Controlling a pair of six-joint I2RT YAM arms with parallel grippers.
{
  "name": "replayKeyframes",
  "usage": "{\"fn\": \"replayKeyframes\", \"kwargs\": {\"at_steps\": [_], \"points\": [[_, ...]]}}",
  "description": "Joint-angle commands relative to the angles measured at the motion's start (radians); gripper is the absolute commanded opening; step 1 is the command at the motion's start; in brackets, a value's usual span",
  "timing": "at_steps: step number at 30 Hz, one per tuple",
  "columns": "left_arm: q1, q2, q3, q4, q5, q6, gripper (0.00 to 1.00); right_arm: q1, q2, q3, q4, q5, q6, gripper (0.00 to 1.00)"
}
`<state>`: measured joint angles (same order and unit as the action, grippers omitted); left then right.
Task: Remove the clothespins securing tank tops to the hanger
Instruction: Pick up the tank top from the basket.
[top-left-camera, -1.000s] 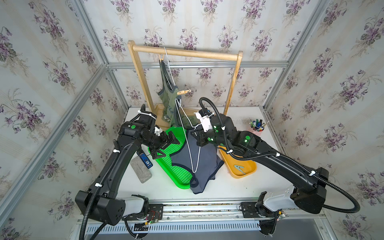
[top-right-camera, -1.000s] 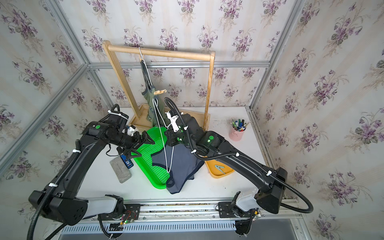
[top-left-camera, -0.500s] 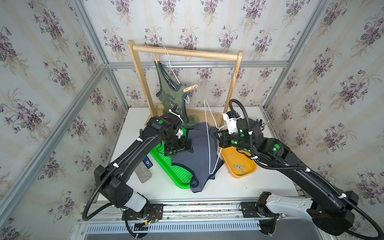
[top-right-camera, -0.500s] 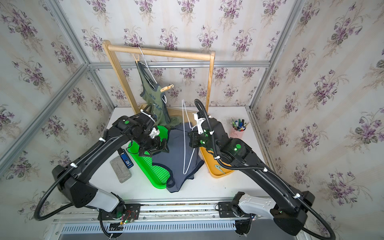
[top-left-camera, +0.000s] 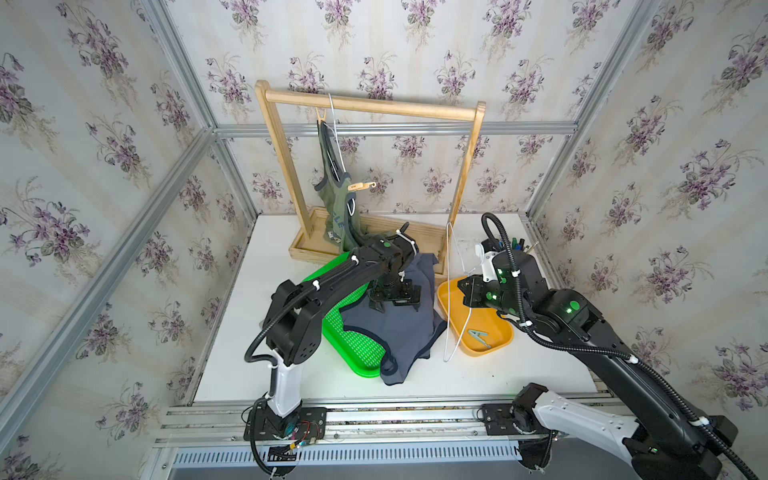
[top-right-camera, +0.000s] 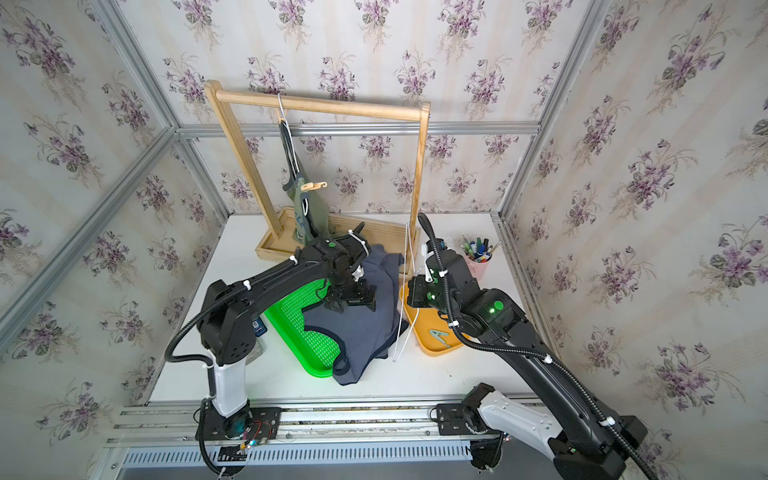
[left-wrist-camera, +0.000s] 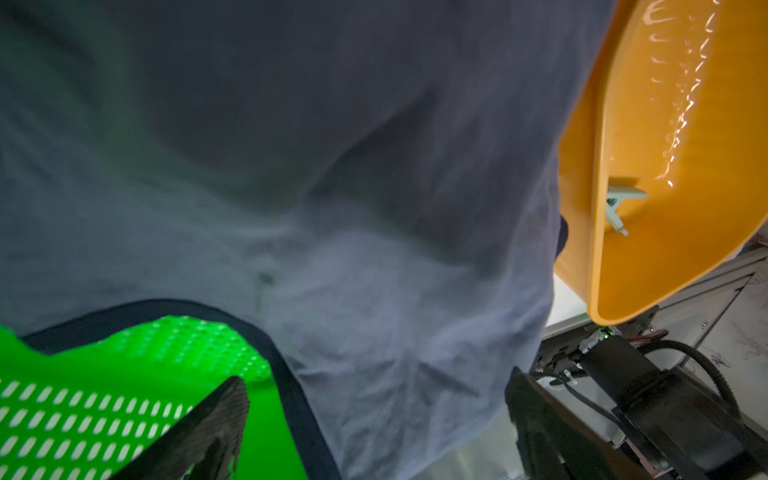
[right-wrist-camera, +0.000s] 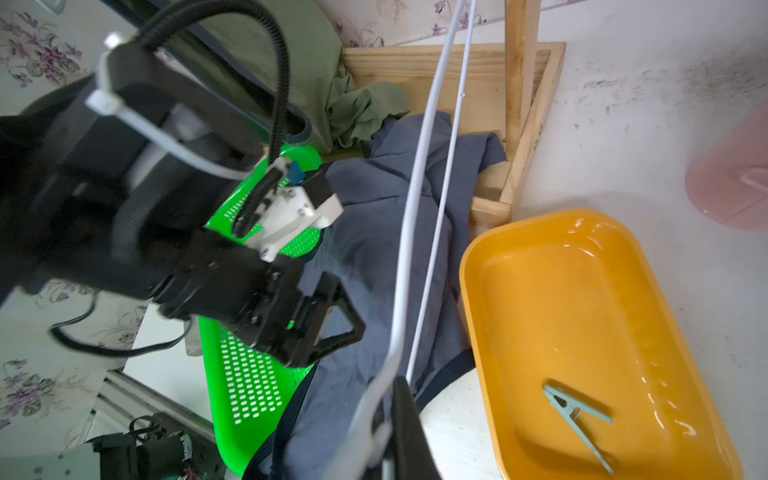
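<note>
the right gripper (top-left-camera: 468, 297) was found pressed together on the white wire hanger (right-wrist-camera: 406, 249), which was held tilted above the inner edge of the orange tray (right-wrist-camera: 582, 311). a second before, the same hanger had been recorded over the middle of the navy tank top (top-left-camera: 399, 332); it had since been carried clear of the cloth. no garment was seen on it in the right wrist view.

the navy tank top was noted lying crumpled, partly on the green tray (top-left-camera: 357, 349) and partly on the table, fully detached. the left gripper (left-wrist-camera: 374, 415) was found spread wide and empty, poised just above that top; a second before it had been recorded at the outer edge of the green tray. one grey-green clothespin (right-wrist-camera: 577, 419) was seen lying in the orange tray.

the olive tank top (top-left-camera: 332, 203) was noted hanging on the wooden rack (top-left-camera: 374, 103), with a wooden clothespin (top-left-camera: 360, 186) clipped to it. it had been seen swung broadside half a second before and was edge-on again.

it was judged that the navy top's share of the task was finished and that the olive top's pin remained to be removed. whether a further pin sat near the rail could not be told.
</note>
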<state>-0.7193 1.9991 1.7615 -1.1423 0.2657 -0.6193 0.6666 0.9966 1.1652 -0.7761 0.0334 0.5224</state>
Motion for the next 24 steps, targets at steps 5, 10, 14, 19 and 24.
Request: {"fn": "replayKeyframes", "kwargs": {"at_steps": [5, 10, 14, 19, 24], "points": [[-0.008, 0.092, -0.007, 0.088, -0.011, -0.028, 0.94, -0.001, -0.028, -0.007, -0.006, -0.003, 0.031, 0.00], [-0.008, 0.082, -0.077, 0.138, 0.007, -0.036, 0.56, 0.000, -0.063, -0.027, -0.014, 0.001, 0.044, 0.00], [-0.009, 0.065, -0.108, 0.148, 0.012, -0.038, 0.31, -0.001, -0.080, -0.040, -0.011, 0.002, 0.051, 0.00], [-0.008, 0.045, -0.116, 0.148, 0.021, -0.033, 0.15, 0.000, -0.074, -0.048, 0.013, -0.009, 0.048, 0.00], [-0.008, -0.018, -0.104, 0.127, 0.039, -0.032, 0.05, -0.001, -0.055, -0.042, 0.041, -0.020, 0.042, 0.00]]}}
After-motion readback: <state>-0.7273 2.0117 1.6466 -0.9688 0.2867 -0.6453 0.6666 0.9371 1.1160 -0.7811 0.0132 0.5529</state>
